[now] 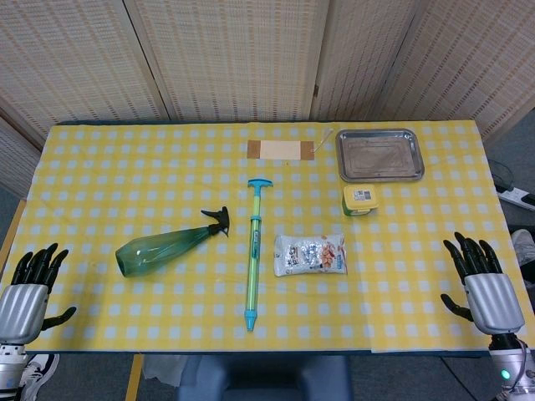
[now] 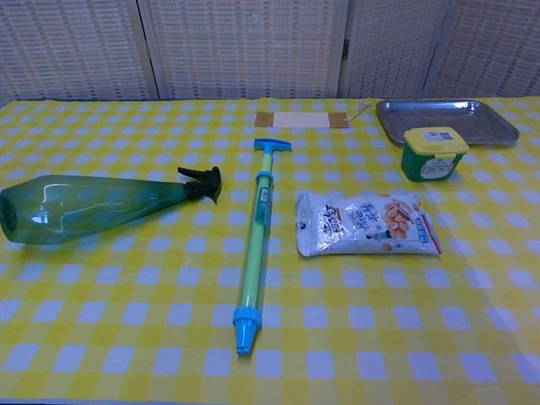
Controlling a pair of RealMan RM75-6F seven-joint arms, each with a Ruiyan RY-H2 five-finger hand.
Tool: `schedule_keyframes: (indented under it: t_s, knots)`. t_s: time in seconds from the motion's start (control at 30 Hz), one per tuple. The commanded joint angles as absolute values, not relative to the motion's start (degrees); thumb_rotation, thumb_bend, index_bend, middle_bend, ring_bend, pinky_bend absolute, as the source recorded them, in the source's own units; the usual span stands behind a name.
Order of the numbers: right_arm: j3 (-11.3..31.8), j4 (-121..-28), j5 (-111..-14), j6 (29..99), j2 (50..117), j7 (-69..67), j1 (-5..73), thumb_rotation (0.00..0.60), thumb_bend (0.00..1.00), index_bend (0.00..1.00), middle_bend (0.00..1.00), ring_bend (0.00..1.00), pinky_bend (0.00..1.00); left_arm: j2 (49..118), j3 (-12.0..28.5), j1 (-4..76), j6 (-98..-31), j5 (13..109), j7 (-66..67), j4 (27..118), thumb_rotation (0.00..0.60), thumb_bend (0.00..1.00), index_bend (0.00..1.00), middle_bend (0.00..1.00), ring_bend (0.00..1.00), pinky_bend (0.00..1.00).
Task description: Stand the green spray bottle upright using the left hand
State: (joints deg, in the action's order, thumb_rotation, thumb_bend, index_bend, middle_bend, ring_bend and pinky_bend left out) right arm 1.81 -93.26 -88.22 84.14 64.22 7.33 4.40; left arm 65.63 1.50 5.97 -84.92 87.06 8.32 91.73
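The green spray bottle point(image 1: 164, 247) point(image 2: 93, 205) lies on its side on the yellow checked tablecloth, left of centre, with its black trigger nozzle pointing right and its base toward the left. My left hand point(image 1: 32, 288) hovers at the table's near left corner, fingers spread, holding nothing, well left of the bottle's base. At the near right edge my right hand point(image 1: 480, 280) is likewise spread and empty. Neither hand appears in the chest view.
A long green-and-blue pump tube point(image 1: 253, 253) point(image 2: 257, 243) lies just right of the bottle's nozzle. Further right are a snack packet point(image 1: 310, 254) point(image 2: 365, 223), a small green tub point(image 1: 359, 200) point(image 2: 434, 154), a metal tray point(image 1: 380, 154) point(image 2: 445, 120) and a taped brown patch point(image 1: 281, 150).
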Motion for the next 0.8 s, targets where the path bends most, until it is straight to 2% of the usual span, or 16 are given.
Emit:
schedule_keyframes:
  t_s: [0.03,0.13,0.17,0.2,0.27,0.3,0.37,0.47,0.53,0.67,0.8]
  knots:
    - [1.84,-93.31,-88.3,84.34,64.21,7.29,4.35,0.6,0.24,0.0,0.0,0.01,0.0,65.63,1.43,6.01,-84.8,87.13,8.29,91.73,0.6,0.09,0.0,0.0,0.05,0.02]
    - [1.77,-93.36,-88.35,84.6,64.19,7.41,4.17,0.6,0.24,0.0,0.0,0.01,0.0,65.69,1.4,6.22,-84.77,87.63,7.9,91.58,0.6,0.09,0.0,0.0,0.06,0.06]
    - [1.72,-93.42,-88.49,84.8,64.11,7.36,4.07,0.6,0.24,0.0,0.0,0.01,0.0,65.87,1.49,6.29,-85.21,88.19,7.76,91.34,0.6,0.09,0.0,0.0,0.11,0.12]
    - [1.68,-93.46,-88.6,84.94,64.05,7.29,4.0,0.6,0.24,0.0,0.0,0.01,0.0,66.06,1.62,6.33,-85.68,88.61,7.77,91.16,0.6,0.09,0.0,0.0,0.2,0.26]
    - [1.57,-93.55,-88.82,85.55,63.77,6.76,3.63,0.6,0.24,0.0,0.0,0.01,0.0,66.74,1.23,6.88,-86.65,91.64,5.43,90.47,0.6,0.09,0.0,0.02,0.5,0.66]
    - [1.61,-93.6,-88.82,85.92,63.64,6.53,3.43,0.6,0.24,0.0,0.0,0.01,0.0,67.41,1.18,7.2,-87.56,93.37,3.65,89.31,0.6,0.1,0.02,0.06,0.61,0.79]
    - [1.62,-93.67,-89.02,86.28,63.59,6.35,3.29,0.6,0.24,0.0,0.0,0.01,0.0,68.01,1.08,7.54,-87.55,94.04,2.72,88.71,0.6,0.1,0.09,0.2,0.8,0.94]
    - [1.03,-93.81,-90.48,86.73,63.33,5.96,3.15,0.6,0.24,0.0,0.0,0.01,0.0,68.9,1.74,8.03,-86.86,93.26,6.52,90.2,0.6,0.1,0.21,0.3,0.95,1.0]
    - [0.61,-93.79,-91.72,87.58,63.05,5.05,2.85,0.6,0.24,0.0,0.0,0.01,0.0,69.52,1.92,8.5,-85.99,92.95,9.74,92.37,0.6,0.1,0.24,0.33,0.99,1.0]
    - [0.31,-93.52,-93.15,89.24,62.49,3.14,2.25,0.6,0.24,0.0,0.0,0.01,0.0,71.14,2.02,9.35,-84.21,92.32,14.48,97.0,0.6,0.1,0.27,0.35,1.0,1.0]
    - [0.13,-93.27,-93.66,89.57,61.9,1.34,2.11,0.6,0.24,0.0,0.0,0.01,0.0,75.26,4.29,10.25,-85.02,91.29,18.97,99.52,0.6,0.11,0.3,0.39,1.0,1.0]
